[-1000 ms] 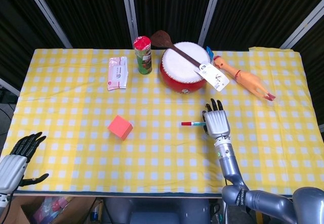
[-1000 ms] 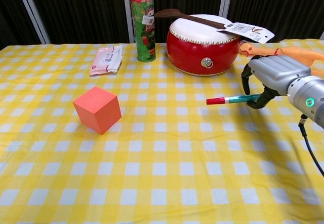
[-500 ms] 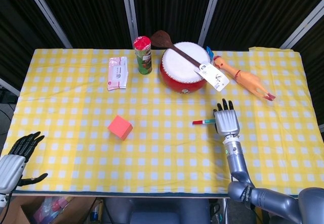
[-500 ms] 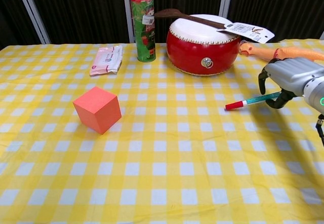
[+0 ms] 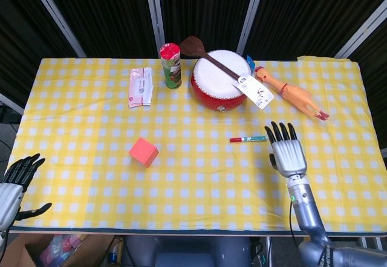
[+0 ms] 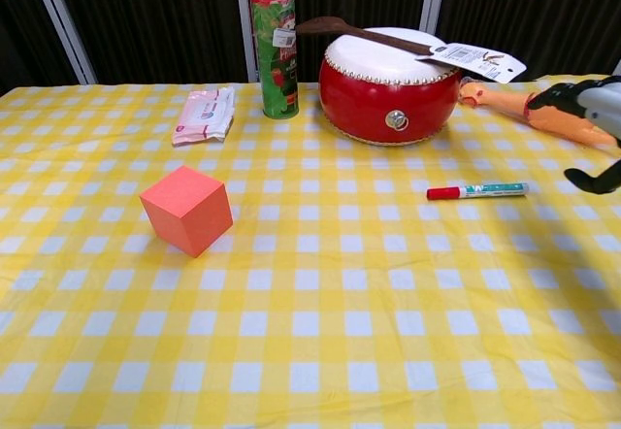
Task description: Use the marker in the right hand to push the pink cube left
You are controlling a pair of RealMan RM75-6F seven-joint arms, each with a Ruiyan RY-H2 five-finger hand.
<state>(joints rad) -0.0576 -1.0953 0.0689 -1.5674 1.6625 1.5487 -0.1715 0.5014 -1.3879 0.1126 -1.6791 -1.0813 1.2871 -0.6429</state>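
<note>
The pink cube (image 5: 143,151) (image 6: 186,210) sits on the yellow checked cloth, left of the middle. A marker (image 5: 248,139) (image 6: 477,192) with a red cap and teal body lies flat on the cloth, cap pointing left, with nothing touching it. My right hand (image 5: 286,151) (image 6: 600,123) is just right of the marker, fingers spread and empty; only its edge shows in the chest view. My left hand (image 5: 15,182) hangs open off the table's front left corner.
At the back stand a red drum (image 5: 221,81) with a wooden stick and a tag on it, a green can (image 5: 171,66), a wipes packet (image 5: 140,87) and a rubber chicken (image 5: 291,93). The table's front edge (image 5: 181,232) runs below my hands.
My right hand drew back to the right with the marker, then let it go. The marker now lies on the cloth and the hand has moved on, right and nearer. The cube stayed put.
</note>
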